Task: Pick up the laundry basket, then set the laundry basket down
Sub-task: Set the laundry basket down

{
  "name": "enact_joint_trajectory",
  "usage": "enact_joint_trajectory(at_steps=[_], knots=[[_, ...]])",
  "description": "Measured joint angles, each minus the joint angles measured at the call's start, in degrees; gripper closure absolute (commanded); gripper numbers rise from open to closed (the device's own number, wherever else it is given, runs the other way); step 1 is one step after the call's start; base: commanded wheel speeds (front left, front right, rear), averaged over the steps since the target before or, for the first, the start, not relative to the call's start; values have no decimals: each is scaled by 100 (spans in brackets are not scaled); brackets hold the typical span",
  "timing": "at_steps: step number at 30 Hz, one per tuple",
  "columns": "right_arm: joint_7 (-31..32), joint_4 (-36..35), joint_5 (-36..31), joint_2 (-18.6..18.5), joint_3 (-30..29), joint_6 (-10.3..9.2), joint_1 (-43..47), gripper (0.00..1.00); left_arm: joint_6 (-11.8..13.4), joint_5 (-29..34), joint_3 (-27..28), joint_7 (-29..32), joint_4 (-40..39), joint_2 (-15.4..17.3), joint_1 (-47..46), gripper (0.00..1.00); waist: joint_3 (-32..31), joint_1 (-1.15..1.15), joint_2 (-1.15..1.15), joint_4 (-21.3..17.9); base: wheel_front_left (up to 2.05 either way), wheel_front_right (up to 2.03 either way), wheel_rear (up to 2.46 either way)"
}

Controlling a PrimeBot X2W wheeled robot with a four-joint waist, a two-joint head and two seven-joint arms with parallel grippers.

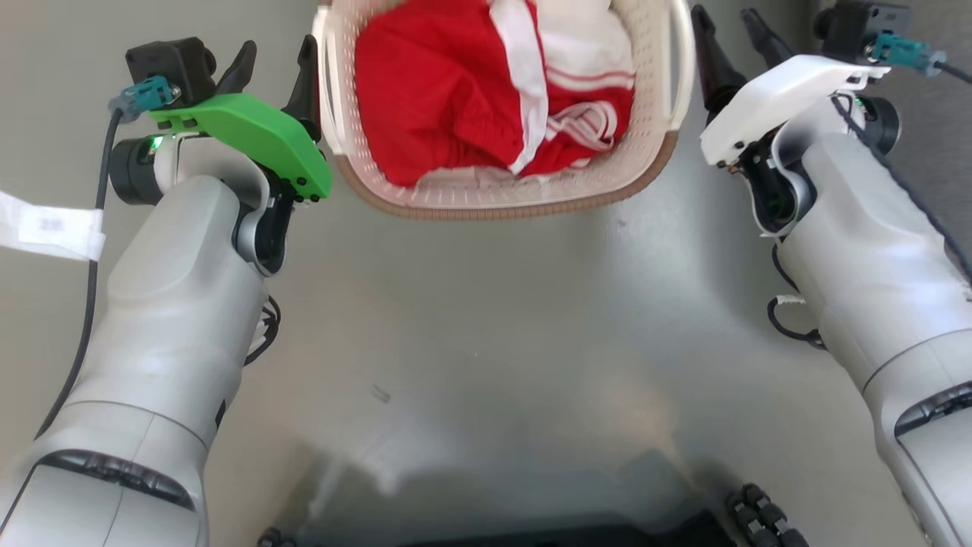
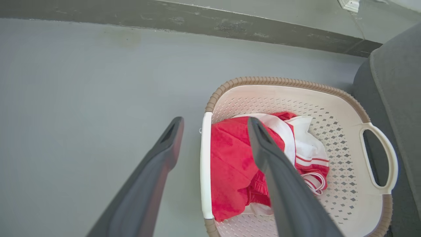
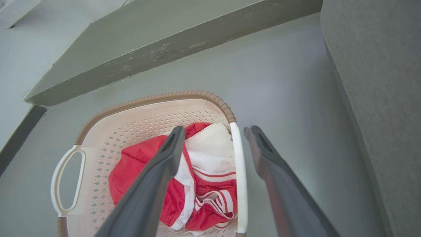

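Near the side handles [image 2: 206, 164] of the laundry basket [image 1: 493, 205], the left gripper [image 1: 273, 72] and right gripper [image 1: 729, 38] both have jaws spread.

Smooth grey floor [image 1: 486, 304] with soft glare, dark baseboard [image 2: 197, 21] along the floor's far edge, pale grey-green wall [image 2: 296, 13] above that, grey upholstered furniture [image 3: 378, 98] at the floor's right side, white tape strip [image 1: 45, 228] on the left arm's cable.

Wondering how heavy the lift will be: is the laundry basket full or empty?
Partly full. The laundry basket holds crumpled red and white clothing, with bare perforated bottom showing beside it.
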Motion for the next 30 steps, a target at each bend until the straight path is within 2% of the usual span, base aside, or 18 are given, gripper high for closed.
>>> enact_joint_trajectory(at_steps=[8,30], knots=[[0,-365,-237,33,1,53,343,0,-51,278,288,0,-365,105,375,0,-661,0,0,-62,0,0,0],[-1,-1492,-726,-26,-516,55,1824,0,-76,1009,1074,0,-1608,183,1945,0,-2316,0,0,-50,0,0,0]])
